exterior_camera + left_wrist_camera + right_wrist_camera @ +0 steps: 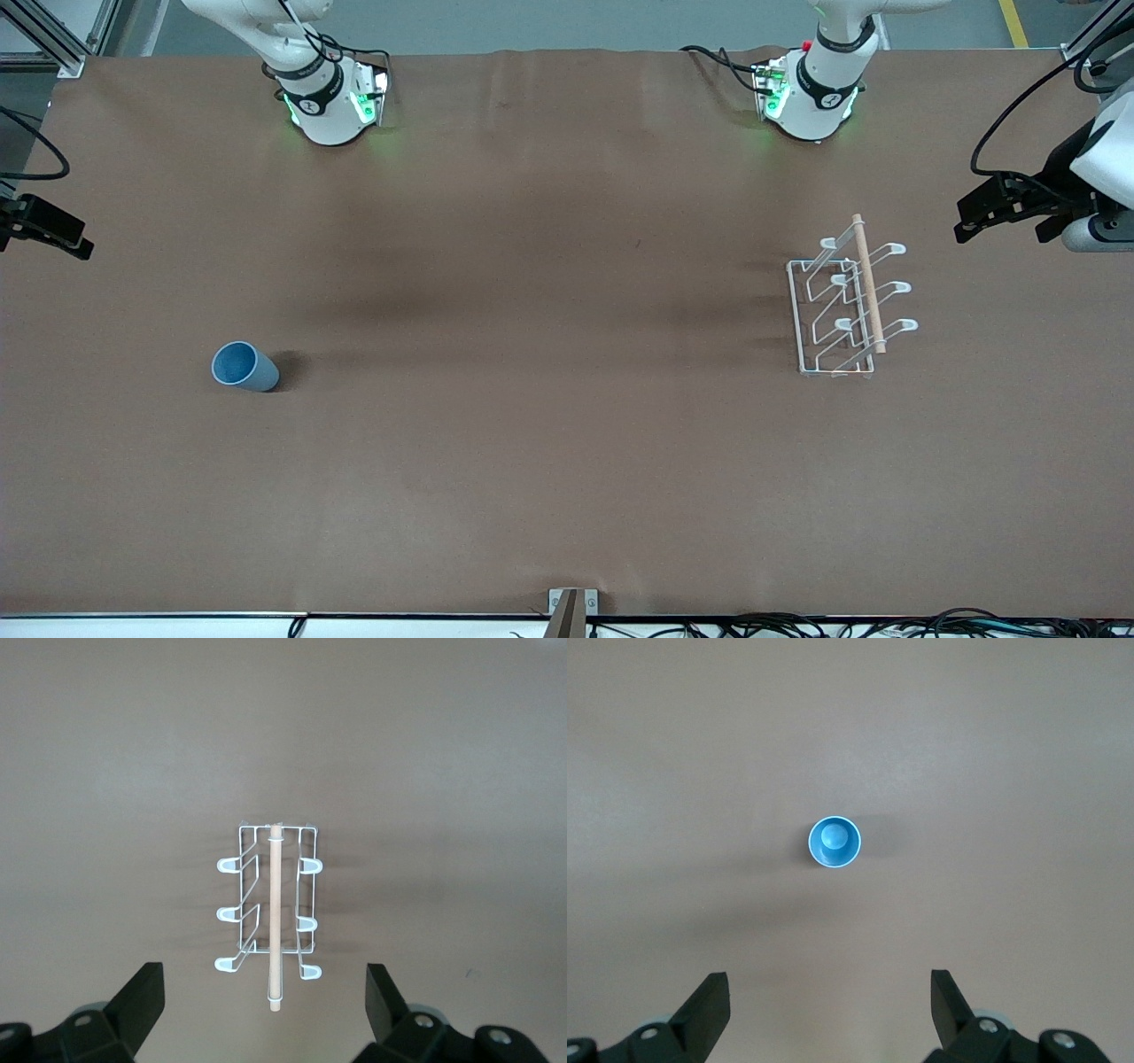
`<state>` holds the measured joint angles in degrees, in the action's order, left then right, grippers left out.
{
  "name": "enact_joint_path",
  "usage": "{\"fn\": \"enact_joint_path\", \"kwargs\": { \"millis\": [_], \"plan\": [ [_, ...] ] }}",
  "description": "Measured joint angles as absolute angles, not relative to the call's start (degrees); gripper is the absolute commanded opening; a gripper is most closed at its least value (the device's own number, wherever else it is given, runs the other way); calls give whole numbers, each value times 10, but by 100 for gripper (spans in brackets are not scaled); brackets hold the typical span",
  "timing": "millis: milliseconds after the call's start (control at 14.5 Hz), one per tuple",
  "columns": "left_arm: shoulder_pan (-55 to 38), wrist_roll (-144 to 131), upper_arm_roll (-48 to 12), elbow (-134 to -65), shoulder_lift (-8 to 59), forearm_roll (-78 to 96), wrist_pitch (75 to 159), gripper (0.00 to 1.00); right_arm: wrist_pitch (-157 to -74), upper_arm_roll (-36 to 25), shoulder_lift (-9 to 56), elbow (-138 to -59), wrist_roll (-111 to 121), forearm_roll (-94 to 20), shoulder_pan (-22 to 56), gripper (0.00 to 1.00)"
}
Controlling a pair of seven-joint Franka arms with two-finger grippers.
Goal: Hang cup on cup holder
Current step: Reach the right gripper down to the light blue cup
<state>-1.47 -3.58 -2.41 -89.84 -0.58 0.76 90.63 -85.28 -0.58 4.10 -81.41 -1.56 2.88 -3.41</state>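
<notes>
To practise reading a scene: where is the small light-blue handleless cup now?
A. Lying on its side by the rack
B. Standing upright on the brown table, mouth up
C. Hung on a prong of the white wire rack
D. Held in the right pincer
B: the small light-blue handleless cup stands alone on the brown table, with its darker inside showing from above.

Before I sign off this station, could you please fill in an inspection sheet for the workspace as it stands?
Surface: brown table, bare between the things.
Cup: upright, mouth up, toward the right arm's end of the table, nothing in it.
Cup holder: upright toward the left arm's end, all prongs bare.
Clutter: nothing seen.
Left gripper: jaws open, above the table with the cup holder in its wrist view, holding nothing.
Right gripper: jaws open, above the table with the cup in its wrist view, holding nothing.
Cables: black leads along the table edge nearest the front camera.
Surroundings: grey floor by the arm bases.
</notes>
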Motion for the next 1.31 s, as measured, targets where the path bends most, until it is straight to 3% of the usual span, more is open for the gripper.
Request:
{"fn": "enact_joint_path", "kwargs": {
  "millis": [757, 894, 1307],
  "plan": [
    [-15, -37, -24, -898, -4, 8, 920, 100, -857, -8, 42, -834, 17, 23, -35, 100],
    [-15, -37, -24, -898, -4, 8, 920, 100, -901, -13, 46, -875, 31, 23, -36, 100],
    [-15, -36, -24, -898, -4, 8, 920, 100, -1138, -16, 102, -1046, 93, 22, -42, 100]
  ]
}}
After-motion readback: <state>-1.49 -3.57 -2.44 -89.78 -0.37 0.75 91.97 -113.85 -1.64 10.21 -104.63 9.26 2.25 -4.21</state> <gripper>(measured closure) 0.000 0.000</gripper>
